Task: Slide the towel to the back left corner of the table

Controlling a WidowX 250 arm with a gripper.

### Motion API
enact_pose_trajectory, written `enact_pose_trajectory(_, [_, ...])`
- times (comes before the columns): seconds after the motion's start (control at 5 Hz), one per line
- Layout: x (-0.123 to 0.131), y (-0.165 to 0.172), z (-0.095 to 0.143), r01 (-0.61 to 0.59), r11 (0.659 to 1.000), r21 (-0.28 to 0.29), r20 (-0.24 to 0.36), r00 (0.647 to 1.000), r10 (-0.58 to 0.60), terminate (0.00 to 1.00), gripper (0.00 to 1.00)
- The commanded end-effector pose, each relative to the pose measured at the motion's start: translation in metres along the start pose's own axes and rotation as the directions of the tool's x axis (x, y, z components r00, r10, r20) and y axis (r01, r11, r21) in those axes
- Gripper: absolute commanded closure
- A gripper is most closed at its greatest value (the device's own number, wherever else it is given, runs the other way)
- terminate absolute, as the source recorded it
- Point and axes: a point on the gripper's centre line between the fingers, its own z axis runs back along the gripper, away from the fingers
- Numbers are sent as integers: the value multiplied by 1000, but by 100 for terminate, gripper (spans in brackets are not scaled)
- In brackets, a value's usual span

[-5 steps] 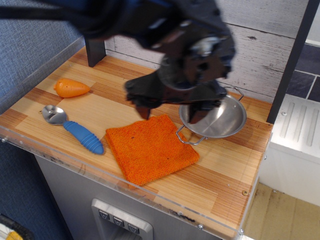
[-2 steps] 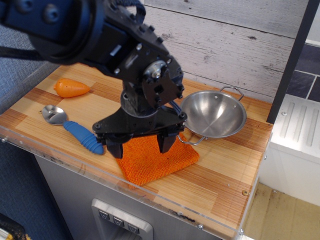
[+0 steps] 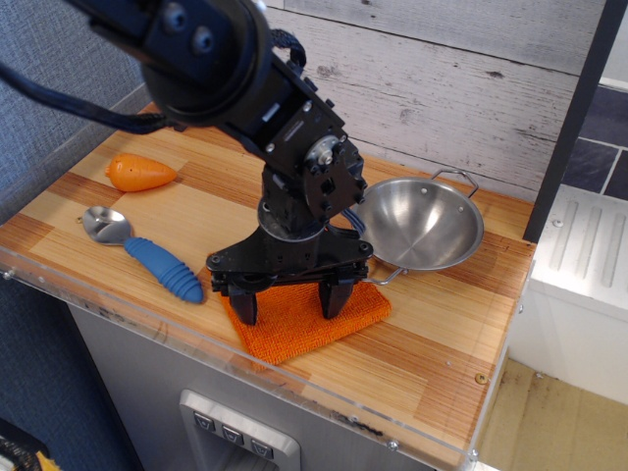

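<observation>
The bright orange towel (image 3: pixel 294 329) lies flat near the front edge of the striped wooden table (image 3: pixel 442 343), mostly under my arm. My black gripper (image 3: pixel 289 306) points straight down over it, open, with one fingertip (image 3: pixel 245 312) near the towel's left side and the other near its right. The fingertips look to be touching or just above the cloth; I cannot tell which. The towel's back edge is mostly hidden by the gripper.
A steel bowl (image 3: pixel 424 224) with wire handles stands just right of the gripper. A blue-handled spoon (image 3: pixel 147 257) lies to the left. An orange carrot toy (image 3: pixel 140 172) sits at the back left. A clear acrylic rim (image 3: pixel 324 397) runs along the front edge.
The gripper came down from above the bowl and the back of the towel, and now stands low over the towel. The towel, bowl, spoon and carrot have not moved.
</observation>
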Motion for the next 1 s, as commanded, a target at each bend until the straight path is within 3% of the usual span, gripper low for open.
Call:
enact_pose_trajectory(0.0, [3,-24,-8,11,1000,-15,4,1000,-11,0,0])
enact_pose_trajectory(0.8, [35,-5,-10,-56,998,-2,28,998,56,0,0])
